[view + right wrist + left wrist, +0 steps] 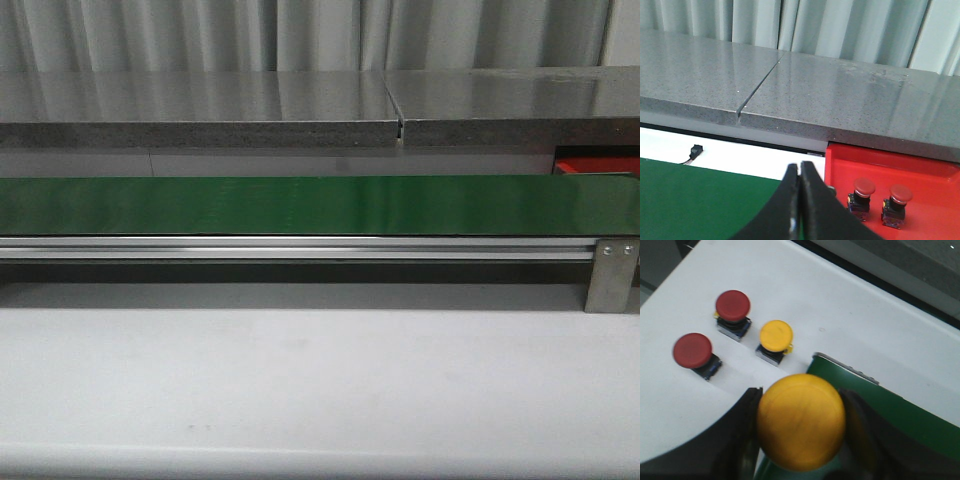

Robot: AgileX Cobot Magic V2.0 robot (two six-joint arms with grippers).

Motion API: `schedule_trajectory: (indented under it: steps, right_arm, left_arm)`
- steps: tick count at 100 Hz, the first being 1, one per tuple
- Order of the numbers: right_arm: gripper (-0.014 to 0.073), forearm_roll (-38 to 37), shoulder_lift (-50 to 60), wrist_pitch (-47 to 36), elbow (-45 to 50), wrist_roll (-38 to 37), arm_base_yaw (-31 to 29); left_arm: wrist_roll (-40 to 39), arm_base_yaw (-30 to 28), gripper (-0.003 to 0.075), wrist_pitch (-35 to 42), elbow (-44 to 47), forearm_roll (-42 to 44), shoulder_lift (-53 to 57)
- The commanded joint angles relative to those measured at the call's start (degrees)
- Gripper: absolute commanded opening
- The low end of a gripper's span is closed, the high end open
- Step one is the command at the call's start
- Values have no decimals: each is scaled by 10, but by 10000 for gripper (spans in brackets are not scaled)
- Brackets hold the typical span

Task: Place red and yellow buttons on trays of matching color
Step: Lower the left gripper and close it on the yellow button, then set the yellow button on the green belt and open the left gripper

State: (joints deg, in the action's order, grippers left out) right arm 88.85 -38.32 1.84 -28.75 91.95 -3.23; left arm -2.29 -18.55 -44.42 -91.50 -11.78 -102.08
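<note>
**Left fingers gripping a yellow button, two reds already on the red tray**

In the left wrist view, the left fingers (801, 432) are clamped on a big yellow button (801, 427); its cap fills the gap between them, one dark finger touching at 9 o'clock and the other at 3 o'clock of the cap. The held button sits over the near end of the green belt (900, 415), right where it meets the white worktop (840, 305).

On the worktop, three more buttons wait. A smaller-looking yellow button (776, 336) lies at about 12 o'clock from the held one, near the belt's corner. A red button (732, 306) is at 11 o'clock, just beside that yellow one, and a second red button (692, 350) is out at 10 o'clock, apart from the others.

Over on the right wrist view, the right fingers (800, 200) are pressed together with nothing in between. At about 3 o'clock from them, the red tray (880, 160) sits under the grey stone ledge (790, 95), with two red buttons on it side by side: one (863, 192) nearer the fingers, the other (898, 198) just beyond.

The front view only shows the belt and a sliver of the tray at far right; neither arm is in it.
</note>
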Motion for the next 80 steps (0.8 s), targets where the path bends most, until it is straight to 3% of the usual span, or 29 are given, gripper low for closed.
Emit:
schedule_trajectory:
  steps: [1, 26, 80]
  right_arm:
    - [-68, 4, 3, -2, -17, 3, 0]
    - [-68, 4, 3, -2, -17, 3, 0]
    - [-68, 4, 3, -2, -17, 3, 0]
  left_arm:
    - [14, 23, -20, 25, -4, -7, 29]
    - [23, 73, -20, 66, 62, 29, 29]
    - [23, 76, -20, 98, 104, 62, 26]
